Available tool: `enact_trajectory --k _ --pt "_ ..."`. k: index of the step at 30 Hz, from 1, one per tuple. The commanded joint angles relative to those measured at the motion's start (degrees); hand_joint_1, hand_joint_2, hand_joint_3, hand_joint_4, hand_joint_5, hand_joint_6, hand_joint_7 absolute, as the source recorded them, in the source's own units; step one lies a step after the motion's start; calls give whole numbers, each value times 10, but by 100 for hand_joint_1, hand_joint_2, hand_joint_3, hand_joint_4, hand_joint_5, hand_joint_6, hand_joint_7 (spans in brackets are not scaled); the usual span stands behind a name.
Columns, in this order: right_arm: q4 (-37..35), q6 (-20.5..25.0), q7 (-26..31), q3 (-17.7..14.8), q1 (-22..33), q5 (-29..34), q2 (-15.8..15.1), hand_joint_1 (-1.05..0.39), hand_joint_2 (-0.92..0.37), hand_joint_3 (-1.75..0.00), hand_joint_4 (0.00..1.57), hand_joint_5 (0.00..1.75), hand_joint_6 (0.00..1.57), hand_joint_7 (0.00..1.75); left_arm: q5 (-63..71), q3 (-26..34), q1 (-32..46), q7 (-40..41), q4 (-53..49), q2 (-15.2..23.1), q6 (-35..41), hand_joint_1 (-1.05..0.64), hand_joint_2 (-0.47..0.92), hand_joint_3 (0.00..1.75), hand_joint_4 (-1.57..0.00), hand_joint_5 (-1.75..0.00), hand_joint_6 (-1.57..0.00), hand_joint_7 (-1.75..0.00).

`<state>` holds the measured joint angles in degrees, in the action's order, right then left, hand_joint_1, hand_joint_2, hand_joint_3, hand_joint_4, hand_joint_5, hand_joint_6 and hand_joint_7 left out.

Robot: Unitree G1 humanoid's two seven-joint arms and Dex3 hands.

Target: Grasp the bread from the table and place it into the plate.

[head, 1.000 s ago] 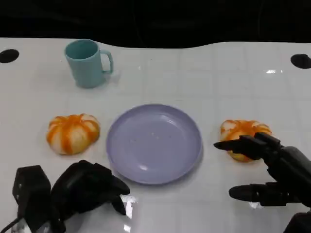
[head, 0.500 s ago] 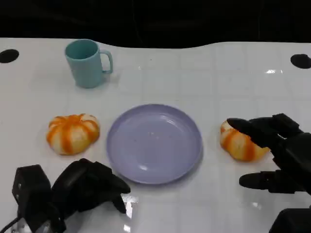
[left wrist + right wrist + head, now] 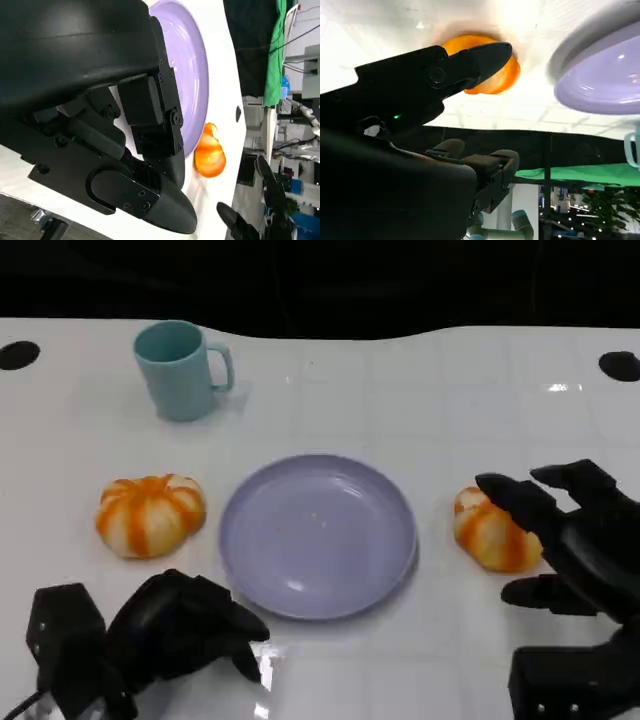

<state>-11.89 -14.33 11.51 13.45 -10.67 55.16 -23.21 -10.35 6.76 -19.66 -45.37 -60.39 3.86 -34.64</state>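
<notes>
A lilac plate [image 3: 316,536] lies mid-table with nothing on it. One orange-and-white striped bread [image 3: 488,533] sits just right of it, another bread [image 3: 150,514] just left. My right hand [image 3: 572,540] is spread around the right bread, upper fingers arching over its right side and the thumb lower near the table; I cannot tell if any finger touches it. In the right wrist view a finger [image 3: 455,70] crosses in front of that bread [image 3: 496,79], beside the plate [image 3: 600,82]. My left hand [image 3: 178,626] lies curled and holds nothing at the front left.
A teal mug [image 3: 181,370] stands at the back left. Black round holes [image 3: 619,365] mark the table's far corners. The left wrist view looks past my left hand [image 3: 100,120] along the plate [image 3: 194,75] to the right bread [image 3: 209,156].
My right hand has moved away from me and a little right, from in front of the right bread to arching over its right side. Left hand, breads and plate are unmoved.
</notes>
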Motion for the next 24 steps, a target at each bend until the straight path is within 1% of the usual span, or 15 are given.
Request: enact_trajectory --k 1,4,9,12,19,24 --pt "-34 25 13 22 -32 7 -5 -71 -86 0 0 65 20 14 0 2 1 1 -1 7 -7 -105 84 0 -124 -93 -157 -5" --pt "-60 34 17 38 -53 5 -1 -71 -87 0 0 65 20 13 -1 2 0 0 -1 7 -2 -105 83 0 -124 -93 -157 -5" --pt "-120 34 33 63 -90 -5 5 -72 -86 0 0 66 21 12 0 1 1 3 2 7 4 -105 83 0 -125 -93 -157 -5" --pt "-157 42 28 76 -113 -12 14 -72 -86 0 0 60 21 10 -2 2 3 0 3 6 1 -105 83 0 -124 -92 -157 -5" --pt "-291 32 44 104 -174 -33 34 -73 -87 0 1 59 21 7 3 0 5 5 5 7 -8 -105 84 0 -124 -93 -157 -4" --pt "-377 22 66 121 -211 -46 50 -70 -85 0 3 58 23 6 3 0 7 6 4 8 -8 -105 84 0 -124 -93 -157 -5"
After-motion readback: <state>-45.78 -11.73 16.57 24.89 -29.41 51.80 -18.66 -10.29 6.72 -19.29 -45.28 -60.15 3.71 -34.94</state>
